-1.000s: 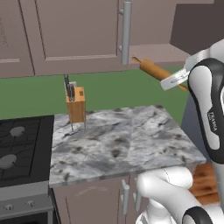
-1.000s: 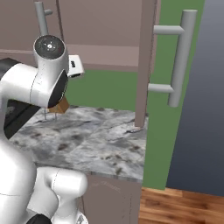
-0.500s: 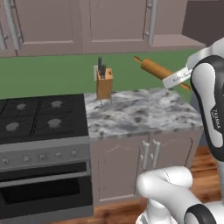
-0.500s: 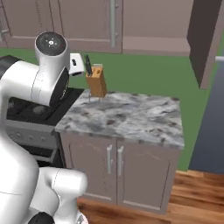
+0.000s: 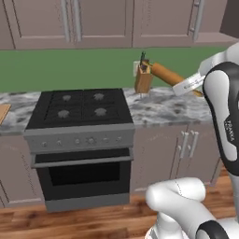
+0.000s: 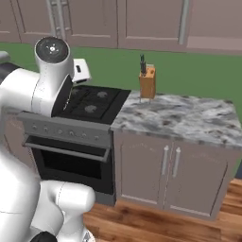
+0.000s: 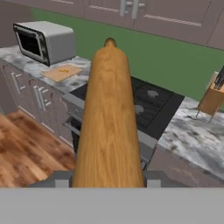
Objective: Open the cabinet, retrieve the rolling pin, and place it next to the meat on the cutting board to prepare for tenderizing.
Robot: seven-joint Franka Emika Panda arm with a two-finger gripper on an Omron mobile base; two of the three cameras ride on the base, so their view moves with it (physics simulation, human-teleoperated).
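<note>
My gripper (image 5: pixel 187 87) is shut on the rolling pin (image 5: pixel 164 74), an orange-brown wooden cylinder held in the air above the marble counter, right of the knife block. In the hand view the rolling pin (image 7: pixel 109 118) runs up the middle from the gripper (image 7: pixel 107 181). Beyond it, at the far left, the light-tan cutting board (image 7: pixel 61 72) lies on the counter with the small orange meat (image 7: pixel 66 69) on it. One corner of the cutting board (image 5: pixel 3 112) shows at the left edge. The cabinet door (image 5: pixel 231 16) is a darker panel at the top right, swung out.
A black gas stove (image 5: pixel 79 108) with an oven below stands between the two counters. A knife block (image 5: pixel 143 78) sits on the marble counter (image 6: pixel 189 118). A grey toaster oven (image 7: pixel 43 41) stands just behind the board. Shut wall cabinets (image 5: pixel 102 21) run along the top.
The whole picture has shifted, so the base has moved back and to the left: the stove has come into the middle. The rolling pin stays in the gripper.
</note>
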